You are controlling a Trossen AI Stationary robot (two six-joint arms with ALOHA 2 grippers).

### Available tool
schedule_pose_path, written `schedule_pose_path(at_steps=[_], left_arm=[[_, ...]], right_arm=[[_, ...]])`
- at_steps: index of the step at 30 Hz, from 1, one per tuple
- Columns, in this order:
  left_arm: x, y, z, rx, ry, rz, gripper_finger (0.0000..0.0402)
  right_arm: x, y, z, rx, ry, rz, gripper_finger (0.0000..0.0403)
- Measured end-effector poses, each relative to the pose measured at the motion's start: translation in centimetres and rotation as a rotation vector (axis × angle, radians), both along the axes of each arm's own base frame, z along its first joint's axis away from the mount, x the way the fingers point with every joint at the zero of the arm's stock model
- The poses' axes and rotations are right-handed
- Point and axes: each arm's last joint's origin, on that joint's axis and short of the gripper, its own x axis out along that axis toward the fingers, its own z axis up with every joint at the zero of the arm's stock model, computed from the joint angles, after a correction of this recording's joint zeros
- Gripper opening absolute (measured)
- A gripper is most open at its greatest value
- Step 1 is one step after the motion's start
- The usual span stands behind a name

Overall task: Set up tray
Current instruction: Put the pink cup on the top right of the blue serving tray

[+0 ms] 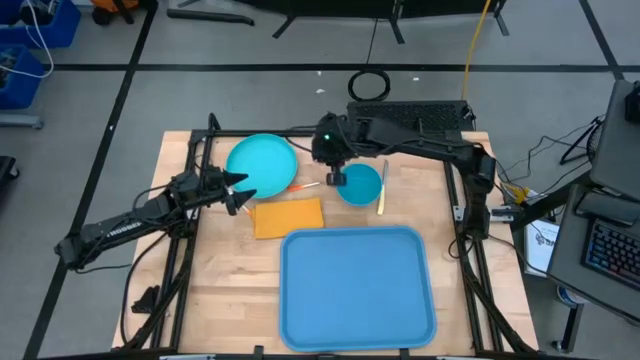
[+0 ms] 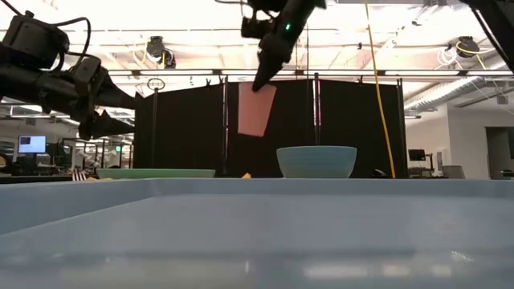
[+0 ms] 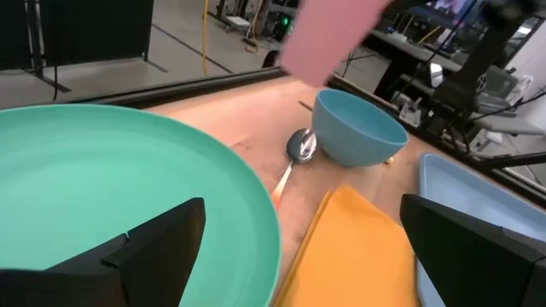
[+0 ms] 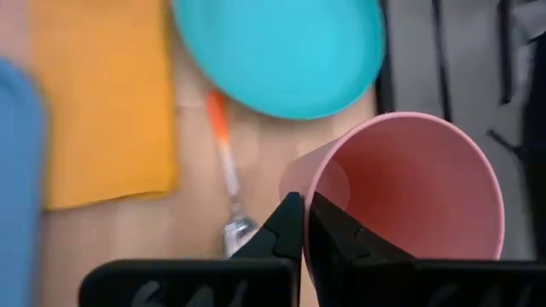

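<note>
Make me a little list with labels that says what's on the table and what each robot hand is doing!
tray: big blue tray, nothing in it, nearest the table's front edge
plate: round turquoise plate, at the back left
napkin: orange napkin, between plate and tray
bowl: blue bowl, right of the plate
spoon: orange-handled spoon, between plate and bowl
right gripper: right gripper shut on the rim of a pink cup, held up in the air
left gripper: left gripper open, at the plate's edge, holding nothing
</note>
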Motion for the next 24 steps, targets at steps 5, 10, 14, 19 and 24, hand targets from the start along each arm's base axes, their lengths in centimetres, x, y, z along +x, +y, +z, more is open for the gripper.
schedule_pose_path(at_steps=[5, 10, 14, 19, 24], left_arm=[[0.1, 0.1, -0.3, -0.016, 0.024, 0.000, 0.0397], [0.1, 0.1, -0.3, -0.026, 0.027, 0.003, 0.0397], [0.2, 0.1, -0.4, -0.031, 0.028, 0.004, 0.0397], [0.2, 0.1, -0.4, -0.032, 0.028, 0.004, 0.0397], [0.1, 0.1, -0.4, -0.035, 0.028, 0.005, 0.0397]], right_arm=[[-1.0, 2.9, 1.3, 0.036, 0.021, 0.015, 0.0000], [-1.7, 5.5, 1.6, 0.030, 0.075, 0.012, 0.0000], [-2.1, 7.4, 1.3, 0.058, 0.122, 0.020, 0.0000], [-3.3, 9.8, 0.1, 0.075, 0.142, 0.050, 0.0000], [-5.5, 11.5, -0.8, 0.096, 0.098, 0.054, 0.0000]])
